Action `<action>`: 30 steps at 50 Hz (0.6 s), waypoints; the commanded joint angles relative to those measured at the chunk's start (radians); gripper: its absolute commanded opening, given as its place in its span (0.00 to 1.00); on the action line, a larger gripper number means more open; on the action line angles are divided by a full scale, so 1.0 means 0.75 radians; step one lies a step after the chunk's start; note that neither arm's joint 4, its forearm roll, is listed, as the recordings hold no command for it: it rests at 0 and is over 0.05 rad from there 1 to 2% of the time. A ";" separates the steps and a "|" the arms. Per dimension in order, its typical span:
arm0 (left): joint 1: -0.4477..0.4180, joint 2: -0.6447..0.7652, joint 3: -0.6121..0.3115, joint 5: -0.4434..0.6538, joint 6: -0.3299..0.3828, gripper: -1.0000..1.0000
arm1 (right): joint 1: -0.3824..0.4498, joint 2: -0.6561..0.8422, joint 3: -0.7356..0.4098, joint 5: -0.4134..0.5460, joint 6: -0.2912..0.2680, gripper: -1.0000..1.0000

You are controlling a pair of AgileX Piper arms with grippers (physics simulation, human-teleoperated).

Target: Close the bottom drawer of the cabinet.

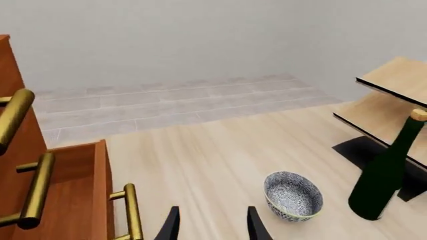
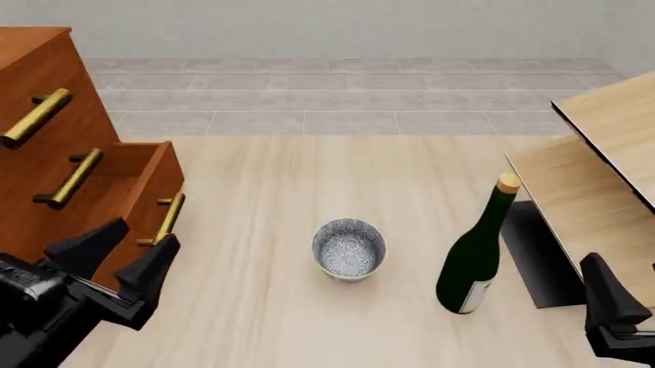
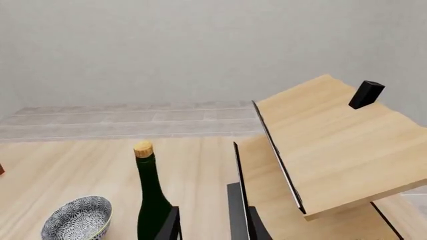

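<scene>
The reddish-brown cabinet [image 2: 46, 100] stands at the far left with three brass bar handles. Its bottom drawer [image 2: 141, 188] is pulled out toward the table's middle, and its brass handle [image 2: 170, 217] faces right. My left gripper [image 2: 123, 257] is open and empty, just in front of the drawer's front and below its handle, not touching it. In the left wrist view the drawer [image 1: 80, 185] and its handle [image 1: 132, 212] lie beside the open gripper [image 1: 212, 227]. My right gripper [image 2: 614, 307] is at the lower right; the right wrist view shows it [image 3: 213, 227] open and empty.
A patterned blue-white bowl [image 2: 349, 248] sits mid-table, and a dark green bottle [image 2: 473, 257] with a cork stands to its right. Pale light-wood furniture [image 2: 603, 146] with black edges fills the right side. A small black block [image 3: 367, 94] sits on its top.
</scene>
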 commanded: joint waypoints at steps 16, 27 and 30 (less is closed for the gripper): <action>-0.115 0.568 0.037 -0.463 -0.100 1.00 | -0.009 0.009 0.000 -0.007 -0.007 1.00; -0.152 0.732 0.038 -0.573 -0.154 1.00 | -0.013 -0.008 -0.001 0.010 -0.010 1.00; -0.150 0.797 0.038 -0.620 -0.166 1.00 | -0.014 -0.015 0.000 0.014 -0.010 1.00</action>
